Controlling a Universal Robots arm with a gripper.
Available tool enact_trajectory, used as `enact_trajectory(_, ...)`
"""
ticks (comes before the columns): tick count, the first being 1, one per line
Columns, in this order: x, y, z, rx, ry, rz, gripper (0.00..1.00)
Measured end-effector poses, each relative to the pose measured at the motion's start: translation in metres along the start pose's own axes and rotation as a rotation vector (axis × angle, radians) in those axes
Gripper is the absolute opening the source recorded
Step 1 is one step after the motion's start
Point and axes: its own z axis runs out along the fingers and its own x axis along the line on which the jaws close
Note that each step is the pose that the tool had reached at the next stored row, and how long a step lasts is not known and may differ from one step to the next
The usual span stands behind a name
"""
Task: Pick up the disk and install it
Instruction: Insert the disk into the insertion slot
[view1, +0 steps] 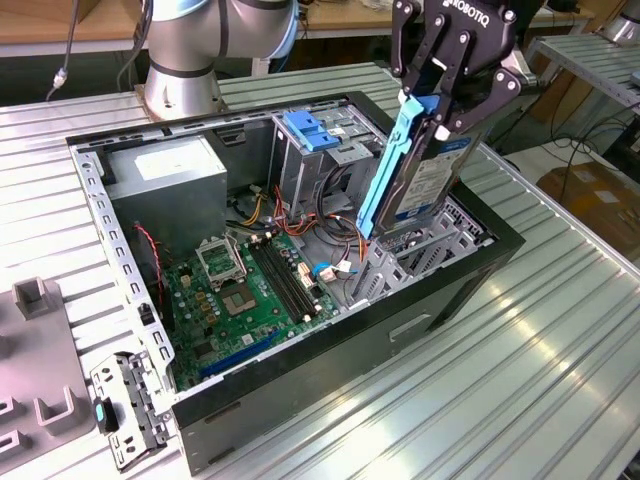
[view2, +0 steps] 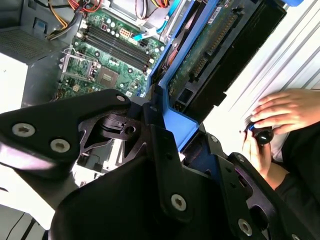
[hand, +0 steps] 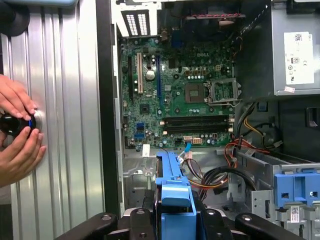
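Note:
My gripper is shut on the disk, a silver drive with a printed label in a bright blue bracket. The disk stands on edge, tilted, its lower end hanging above the metal drive bay at the exterior view's right end of the open computer case. The second wrist view shows the disk with its green circuit underside, the blue bracket clamped between my gripper's black fingers. In the first wrist view the bracket's edge on the disk rises between the fingers over the motherboard.
A grey power-supply box sits in the case's far corner. A blue latch tops another cage. A person's hands hold a black knob on the ribbed table beside the case. A grey fixture and metal bracket lie at the exterior view's left.

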Motion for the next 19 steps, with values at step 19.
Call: enact_trajectory(19, -0.0021, -0.0336, 0.0037, 0.0, -0.0003, 0.0, 0.37)
